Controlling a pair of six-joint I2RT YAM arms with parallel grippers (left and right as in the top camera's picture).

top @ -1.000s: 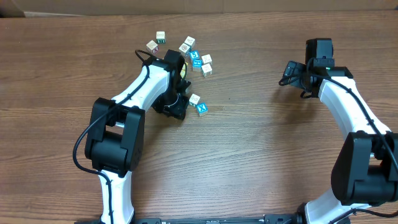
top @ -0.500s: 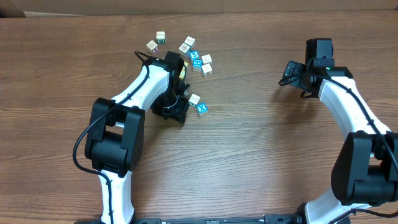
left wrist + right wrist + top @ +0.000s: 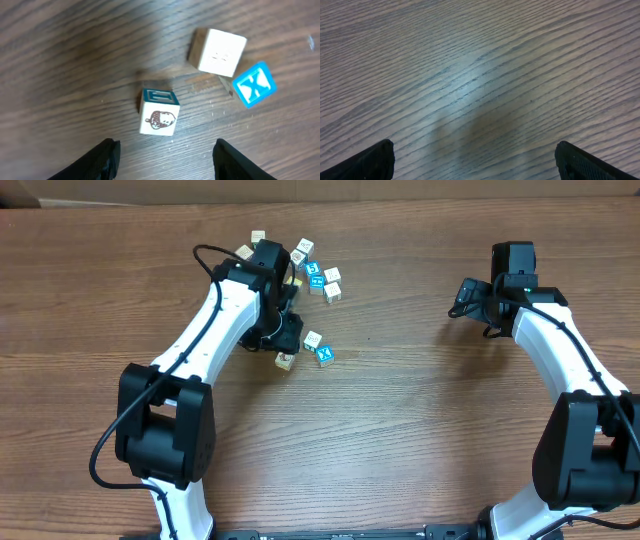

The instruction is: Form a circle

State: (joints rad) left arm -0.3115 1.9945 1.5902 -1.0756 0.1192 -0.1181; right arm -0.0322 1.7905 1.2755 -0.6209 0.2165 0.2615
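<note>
Three cubes fill the left wrist view: an acorn cube (image 3: 159,118) lies free ahead of the left gripper (image 3: 166,150), jaws apart and empty; upper right, a white cube (image 3: 218,51) beside a blue X cube (image 3: 254,84). Only overhead shows the other cubes, clustered upper centre-left. Far right, the right gripper (image 3: 462,298) gapes empty over brown wood-grain table (image 3: 420,430); a tan strip (image 3: 300,188) edges the top.

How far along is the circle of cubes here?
Early. Three cubes sit close: the acorn cube, a white cube and the blue X cube, no ring yet. The left gripper is open, clear of the acorn cube. Other cubes lie scattered. The right gripper idles open.
</note>
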